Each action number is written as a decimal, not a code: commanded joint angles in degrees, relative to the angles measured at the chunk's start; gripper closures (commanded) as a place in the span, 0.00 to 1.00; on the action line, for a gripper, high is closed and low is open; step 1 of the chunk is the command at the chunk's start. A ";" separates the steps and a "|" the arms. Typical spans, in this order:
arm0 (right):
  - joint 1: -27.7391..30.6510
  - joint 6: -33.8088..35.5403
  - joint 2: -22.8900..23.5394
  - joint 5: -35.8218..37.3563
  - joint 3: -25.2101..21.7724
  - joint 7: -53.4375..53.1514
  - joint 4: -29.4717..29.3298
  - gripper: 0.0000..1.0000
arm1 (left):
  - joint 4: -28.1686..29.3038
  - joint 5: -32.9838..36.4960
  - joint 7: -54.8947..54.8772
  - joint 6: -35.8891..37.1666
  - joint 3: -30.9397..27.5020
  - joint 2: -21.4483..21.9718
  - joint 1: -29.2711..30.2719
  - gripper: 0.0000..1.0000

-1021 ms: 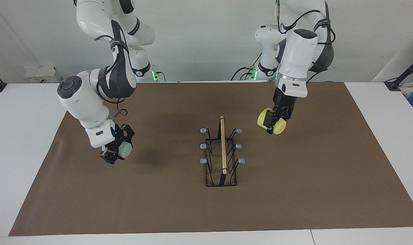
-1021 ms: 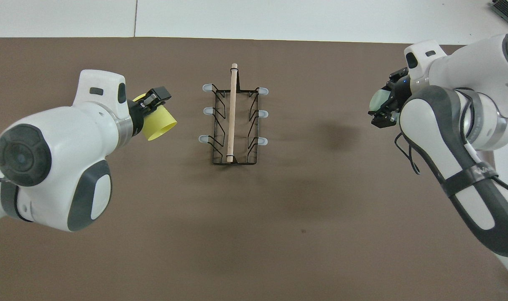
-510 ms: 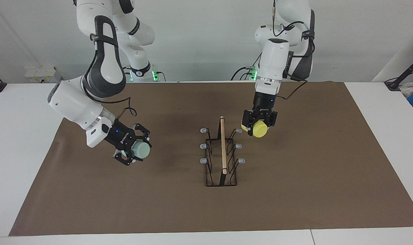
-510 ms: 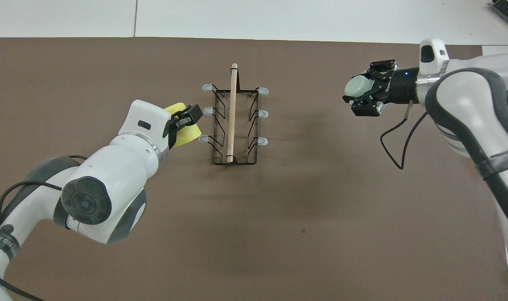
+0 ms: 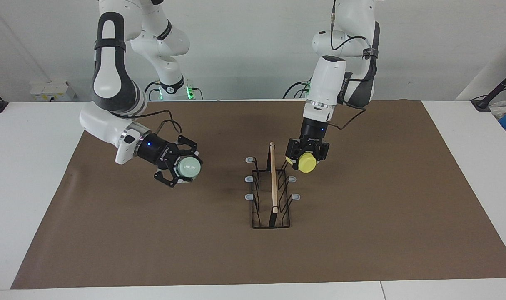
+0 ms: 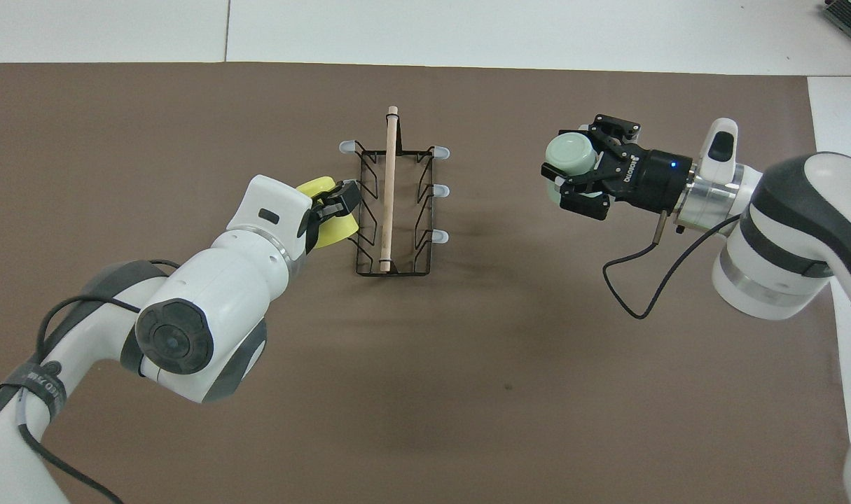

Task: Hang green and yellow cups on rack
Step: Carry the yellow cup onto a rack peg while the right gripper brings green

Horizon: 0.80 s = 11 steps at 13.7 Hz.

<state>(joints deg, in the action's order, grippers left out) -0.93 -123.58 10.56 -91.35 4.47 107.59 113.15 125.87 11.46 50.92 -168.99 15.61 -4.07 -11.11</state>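
a brown mat (image 5: pixel 361 233) covers the table. the rack (image 5: pixel 272 189) stands mid-mat. the right gripper (image 5: pixel 178 166) clamps the green cup (image 5: pixel 188 167) above the mat; the left gripper (image 5: pixel 306 156) clamps the yellow cup (image 5: pixel 307 163) beside the rack's prongs.

the left arm comes down steeply from its base, wrist pointing down at a slant, and its gripper, the left gripper (image 5: pixel 306 159) (image 6: pixel 330 210), hangs in the air over the middle of the tabletop, fingers clamped. the right arm folds at the elbow and reaches out low and nearly level toward the table's middle; the right gripper (image 5: pixel 178 167) (image 6: pixel 585 170) is raised above the tabletop, fingers clamped too.
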 commanded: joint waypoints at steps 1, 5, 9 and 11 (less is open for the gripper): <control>-2.57 -0.87 -3.18 -7.23 0.19 5.68 4.18 1.00 | 1.12 1.11 0.32 -0.38 -0.23 0.11 -1.45 1.00; -10.91 -5.16 -4.85 -29.63 0.10 14.03 6.91 1.00 | 1.92 1.11 1.81 6.73 1.35 1.17 -1.45 1.00; -18.14 -11.24 -5.03 -44.34 0.10 24.58 6.73 1.00 | 0.52 1.11 1.47 11.30 1.88 1.35 -1.28 0.00; -18.93 -11.06 -5.29 -44.62 0.10 25.47 7.09 1.00 | -1.84 1.11 1.47 16.04 1.97 1.08 -1.37 0.00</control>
<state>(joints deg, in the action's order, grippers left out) -20.06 -134.49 7.20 -134.17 4.76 130.89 118.37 125.43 11.55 51.16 -158.26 17.53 -4.06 -11.91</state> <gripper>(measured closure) 0.374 0.145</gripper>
